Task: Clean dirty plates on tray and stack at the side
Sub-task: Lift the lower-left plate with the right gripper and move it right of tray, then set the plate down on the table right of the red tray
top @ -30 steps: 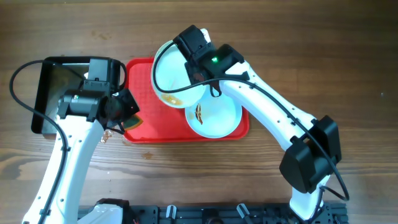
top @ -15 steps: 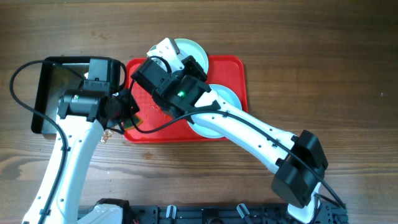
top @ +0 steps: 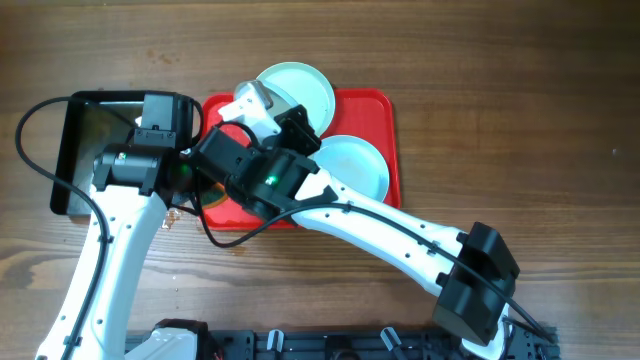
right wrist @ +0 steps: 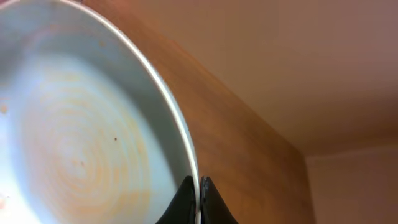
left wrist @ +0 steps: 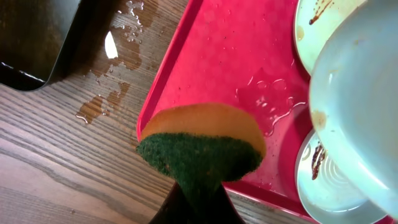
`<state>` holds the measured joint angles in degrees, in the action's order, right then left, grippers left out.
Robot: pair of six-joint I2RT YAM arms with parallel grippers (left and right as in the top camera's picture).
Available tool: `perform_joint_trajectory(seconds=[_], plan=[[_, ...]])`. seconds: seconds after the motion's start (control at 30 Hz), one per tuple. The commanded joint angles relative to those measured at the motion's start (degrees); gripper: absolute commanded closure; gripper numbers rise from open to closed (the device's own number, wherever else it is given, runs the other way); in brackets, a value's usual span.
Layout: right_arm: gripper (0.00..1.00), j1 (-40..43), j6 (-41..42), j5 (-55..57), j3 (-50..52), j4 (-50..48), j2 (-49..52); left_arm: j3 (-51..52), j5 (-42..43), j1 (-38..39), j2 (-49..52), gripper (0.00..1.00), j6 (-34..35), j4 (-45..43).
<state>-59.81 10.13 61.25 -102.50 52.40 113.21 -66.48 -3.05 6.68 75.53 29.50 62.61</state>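
My right gripper [right wrist: 198, 200] pinches only the rim of a tilted plate [right wrist: 81, 137] above the tray [left wrist: 211, 56]. Just left of it, my left gripper [left wrist: 194, 210] clamps the scouring sponge [left wrist: 200, 140]. I judge scrubbing pressure could lever that thin grip loose and drop the plate.

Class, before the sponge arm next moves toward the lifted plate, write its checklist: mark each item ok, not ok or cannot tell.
1. Right gripper shut on rim of held plate: ok.
2. Left gripper grips sponge: ok.
3. Sponge touching held plate: not ok, gap visible.
4. Held plate face clean: not ok, brownish film.
5. On tray, far plate and near plate clean: not ok, brown smears.
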Motion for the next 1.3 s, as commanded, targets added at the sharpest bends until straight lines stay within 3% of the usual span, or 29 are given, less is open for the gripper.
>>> perform_joint_trajectory(seconds=[0.0, 0.07, 0.1, 0.13, 0.2, 0.27, 0.33, 0.43, 0.57, 0.73, 0.9, 1.0, 1.03, 1.1, 1.13, 1.17, 1.27], plan=[[0.96, 0.15, 0.57, -9.94, -0.13, 2.69, -1.66, -0.92, 0.63, -0.2, 0.35, 0.96, 0.55, -0.17], [0.96, 0.22, 14.34, -6.03, -0.13, 6.03, -1.68, -0.92, 0.63, -0.2, 0.35, 0.96, 0.57, -0.17], [0.96, 0.22, 9.01, -13.88, -0.13, 4.52, -1.66, -0.92, 0.63, -0.2, 0.35, 0.96, 0.57, -0.2], [0.96, 0.24, 4.15, -13.99, -0.13, 5.07, -1.68, -0.92, 0.61, -0.2, 0.35, 0.96, 0.57, -0.2], [0.96, 0.31, 18.27, -9.29, -0.15, 6.36, -2.01, -0.92, 0.61, -0.2, 0.35, 0.96, 0.57, -0.17], [0.96, 1.42, 3.52, -20.7, -0.15, 4.55, -2.01, -0.92, 0.61, -0.2, 0.35, 0.96, 0.57, -0.17], [0.96, 3.58, 15.93, -16.72, -0.15, 8.13, -3.19, -0.92, 0.63, -0.2, 0.35, 0.96, 0.57, -0.15], [0.96, 12.79, 16.83, -30.6, -0.2, 8.04, -7.06, -0.92, 0.61, -0.2, 0.35, 0.96, 0.55, -0.15], [0.96, 34.23, 13.81, -58.47, -0.17, 7.5, -11.91, -0.92, 0.61, -0.2, 0.35, 0.96, 0.57, -0.22], [0.96, 59.32, 9.31, -62.38, 6.56, 10.01, -11.8, -0.92, 0.61, -0.2, 0.35, 0.96, 0.57, -0.24], [0.96, 68.26, 9.05, -62.58, 20.83, -2.08, -11.74, -0.92, 0.61, -0.2, 0.35, 0.96, 0.55, -0.22], [0.96, 71.21, 13.03, -62.6, 26.71, -6.19, -11.41, -0.92, 0.63, -0.2, 0.35, 0.96, 0.57, -0.46], [0.86, 71.6, 12.94, -62.58, 28.02, -7.1, -11.41, -0.92, 0.63, -0.2, 0.35, 0.96, 0.57, -0.66], [0.18, 71.6, 12.98, -62.97, 28.3, -7.26, -11.41, -0.92, 0.63, -0.2, 0.39, 0.96, 0.57, -0.87], [0.07, 71.56, 12.63, -64.41, 28.28, -7.19, -11.43, -0.92, 0.63, -0.2, 0.46, 0.96, 0.57, -0.87], [0.03, 71.56, 11.43, -67.56, 28.28, -7.08, -11.43, -0.92, 0.63, -0.2, 0.46, 0.96, 0.57, -0.9], [0.0, 71.23, 7.02, -87.6, 28.26, -6.6, -11.47, -0.92, 0.66, -0.15, 1.33, 0.96, 0.57, -0.9]])
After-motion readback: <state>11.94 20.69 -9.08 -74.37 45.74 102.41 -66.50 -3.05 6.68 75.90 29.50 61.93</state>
